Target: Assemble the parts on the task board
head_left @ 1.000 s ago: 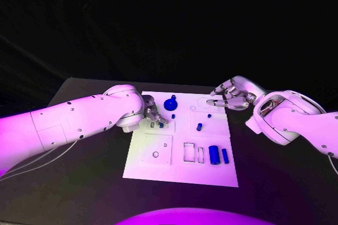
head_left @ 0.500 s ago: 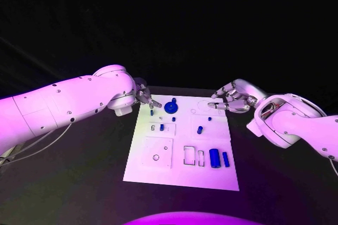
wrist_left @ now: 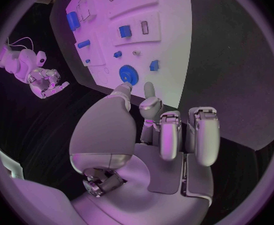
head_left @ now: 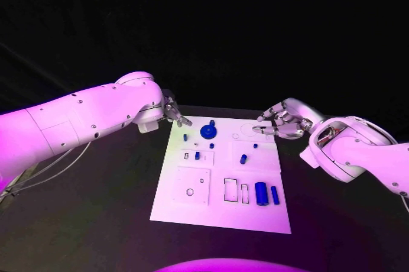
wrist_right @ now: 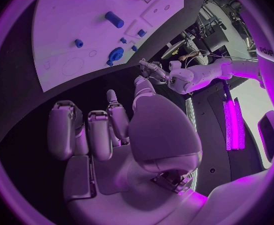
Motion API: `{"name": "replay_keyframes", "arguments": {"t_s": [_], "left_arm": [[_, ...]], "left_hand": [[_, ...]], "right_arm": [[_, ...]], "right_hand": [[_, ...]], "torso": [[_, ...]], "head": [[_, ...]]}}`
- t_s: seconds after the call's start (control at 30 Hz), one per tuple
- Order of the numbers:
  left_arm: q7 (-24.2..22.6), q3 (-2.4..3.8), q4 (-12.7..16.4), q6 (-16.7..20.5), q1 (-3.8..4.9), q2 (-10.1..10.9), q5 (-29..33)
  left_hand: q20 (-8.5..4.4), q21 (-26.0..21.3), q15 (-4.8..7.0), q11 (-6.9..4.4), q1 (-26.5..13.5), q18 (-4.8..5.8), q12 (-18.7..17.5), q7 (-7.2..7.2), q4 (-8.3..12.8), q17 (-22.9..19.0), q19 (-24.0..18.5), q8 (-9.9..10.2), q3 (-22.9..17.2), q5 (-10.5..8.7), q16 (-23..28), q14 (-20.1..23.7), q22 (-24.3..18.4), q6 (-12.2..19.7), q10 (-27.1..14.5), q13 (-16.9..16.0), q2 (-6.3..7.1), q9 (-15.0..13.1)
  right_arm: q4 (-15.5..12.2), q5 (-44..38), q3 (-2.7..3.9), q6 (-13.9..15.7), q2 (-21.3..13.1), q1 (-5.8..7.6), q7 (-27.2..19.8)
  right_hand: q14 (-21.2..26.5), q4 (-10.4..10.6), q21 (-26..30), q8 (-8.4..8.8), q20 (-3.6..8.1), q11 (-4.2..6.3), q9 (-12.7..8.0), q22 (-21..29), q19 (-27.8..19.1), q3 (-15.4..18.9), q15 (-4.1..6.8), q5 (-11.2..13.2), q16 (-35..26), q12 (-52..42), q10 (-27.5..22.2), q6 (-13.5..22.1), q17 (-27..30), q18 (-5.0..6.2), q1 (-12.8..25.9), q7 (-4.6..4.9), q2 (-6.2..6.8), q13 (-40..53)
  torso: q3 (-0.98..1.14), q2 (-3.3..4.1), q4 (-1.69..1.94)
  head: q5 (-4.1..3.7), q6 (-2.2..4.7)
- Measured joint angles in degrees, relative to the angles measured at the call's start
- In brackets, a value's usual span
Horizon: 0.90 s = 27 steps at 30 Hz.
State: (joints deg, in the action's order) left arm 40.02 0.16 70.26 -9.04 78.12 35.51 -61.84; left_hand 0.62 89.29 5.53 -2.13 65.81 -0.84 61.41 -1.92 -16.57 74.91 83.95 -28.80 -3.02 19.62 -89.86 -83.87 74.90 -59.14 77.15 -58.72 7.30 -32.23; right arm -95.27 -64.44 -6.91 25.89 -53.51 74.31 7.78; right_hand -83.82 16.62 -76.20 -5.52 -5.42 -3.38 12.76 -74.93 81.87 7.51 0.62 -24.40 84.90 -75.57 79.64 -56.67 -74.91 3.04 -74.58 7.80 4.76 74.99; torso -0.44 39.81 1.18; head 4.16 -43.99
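The white task board [head_left: 183, 201] lies in the middle of the black table. On it are a blue gear [head_left: 208, 130], several small blue pegs such as one [head_left: 243, 159], and a blue cylinder [head_left: 260, 194] beside a blue bar [head_left: 274, 194]. My left hand [head_left: 173, 114] hovers at the board's far left corner, its fingers loosely curled and holding nothing; its palm [wrist_left: 152, 130] faces the gear [wrist_left: 129, 75]. Off the far right corner my right hand [head_left: 281, 123] also holds nothing, with its fingers apart [wrist_right: 96, 132] above the board [wrist_right: 68, 30].
Empty cut-outs mark the board: a round hole [head_left: 189, 191] and rectangular slots [head_left: 230, 189]. Black table [head_left: 94, 213] surrounds the board on all sides. Each wrist view shows the other hand across the board's far edge.
My left hand has moved away from the board's small pegs and drawn back to the far left corner. My right hand has barely moved.
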Motion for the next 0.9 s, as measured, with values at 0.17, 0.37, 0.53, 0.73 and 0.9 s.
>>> {"name": "replay_keyframes", "arguments": {"t_s": [0.17, 0.37, 0.53, 0.73, 0.9], "left_arm": [[0.0, -0.37, -2.2, -0.5, -0.43, -1.4, -0.2], [0.0, -0.60, -4.3, -1.0, -1.25, -2.7, -0.3], [0.0, -0.71, -5.4, -1.3, -1.69, -3.4, -0.5], [0.0, -0.83, -6.5, -1.5, -1.97, -3.9, -0.7], [0.0, -0.88, -7.2, -1.7, -2.33, -4.3, -0.8]], "left_hand": [[0.00, 0.0, 0.00, 0.21, 0.0, 0.00, -0.2, 0.00, -0.2, 0.0, 0.0, 0.2, 0.2, 0.00, 0.0, 0.0, 0.0, 0.0, -0.2, 0.1, 0.00, 0.1], [0.00, -0.2, 0.00, 0.21, 0.0, 0.00, -0.2, -0.01, -0.1, 0.0, 0.0, 0.2, 0.4, 0.00, 0.0, 0.0, 0.0, 0.0, -0.2, 0.2, 0.00, 0.2], [0.00, -0.2, 0.00, 0.21, 0.0, 0.00, -0.2, -0.21, -0.2, 0.0, 0.0, 0.2, 0.5, 0.00, 0.0, 0.0, 0.0, 0.2, -0.2, 0.2, 0.00, 0.2], [0.00, -0.2, 0.00, 0.21, 0.0, 0.00, -0.2, -0.21, -0.2, 0.0, 0.0, 0.2, 0.5, 0.00, 0.0, 0.0, 0.0, 0.2, -0.2, 0.2, 0.00, 0.2], [0.00, -0.2, 0.00, 0.21, 0.0, 0.00, -0.2, -0.21, -0.2, 0.0, 0.0, 0.2, 0.5, 0.00, 0.0, 0.0, 0.0, 0.2, -0.2, 0.3, 0.00, 0.2]], "right_arm": [[-0.2, 0.0, 0.00, 0.1, 0.0, 0.00, 0.0], [-0.4, 0.0, 0.00, 0.2, 0.0, 0.00, -0.1], [-0.6, 0.0, 0.00, 0.4, 0.0, 0.00, -0.1], [-0.7, 0.0, 0.00, 0.5, 0.0, 0.00, -0.1], [-0.7, 0.0, 0.00, 0.6, 0.0, 0.00, -0.1]], "right_hand": [[0.0, 0.0, 0.0, 0.00, 0.00, 0.00, 0.0, 0.0, 0.0, 0.0, 0.00, 0.0, 0.0, 0.0, 0.0, 0.0, 0.0, 0.00, 0.0, 0.00, 0.00, 0.0], [0.0, 0.0, 0.0, 0.00, 0.00, 0.00, 0.0, 0.0, 0.0, 0.0, 0.00, 0.0, 0.0, 0.0, 0.0, 0.0, 0.0, 0.00, 0.0, 0.00, 0.00, 0.0], [0.0, 0.0, 0.0, 0.00, 0.00, 0.00, 0.0, 0.0, 0.0, 0.0, 0.00, 0.0, 0.0, 0.0, 0.0, 0.0, 0.0, 0.00, 0.0, 0.00, 0.00, 0.0], [0.0, 0.0, 0.0, 0.00, 0.00, 0.00, 0.0, 0.0, 0.0, 0.0, 0.00, 0.0, 0.0, 0.0, 0.0, 0.0, 0.0, 0.00, 0.0, 0.00, 0.00, 0.0], [0.0, 0.0, 0.0, 0.00, 0.00, 0.00, 0.0, 0.0, 0.0, 0.0, 0.00, 0.0, 0.0, 0.0, 0.0, 0.0, 0.0, 0.00, 0.0, 0.00, 0.00, 0.0]], "torso": [[0.00, 0.02, -0.05], [0.01, 0.02, -0.05], [0.02, 0.02, -0.07], [0.03, -0.03, -0.05], [0.03, -0.04, -0.05]], "head": [[0.11, -0.10], [0.12, -0.30], [0.06, -0.39], [0.04, -0.54], [0.00, -0.58]]}}
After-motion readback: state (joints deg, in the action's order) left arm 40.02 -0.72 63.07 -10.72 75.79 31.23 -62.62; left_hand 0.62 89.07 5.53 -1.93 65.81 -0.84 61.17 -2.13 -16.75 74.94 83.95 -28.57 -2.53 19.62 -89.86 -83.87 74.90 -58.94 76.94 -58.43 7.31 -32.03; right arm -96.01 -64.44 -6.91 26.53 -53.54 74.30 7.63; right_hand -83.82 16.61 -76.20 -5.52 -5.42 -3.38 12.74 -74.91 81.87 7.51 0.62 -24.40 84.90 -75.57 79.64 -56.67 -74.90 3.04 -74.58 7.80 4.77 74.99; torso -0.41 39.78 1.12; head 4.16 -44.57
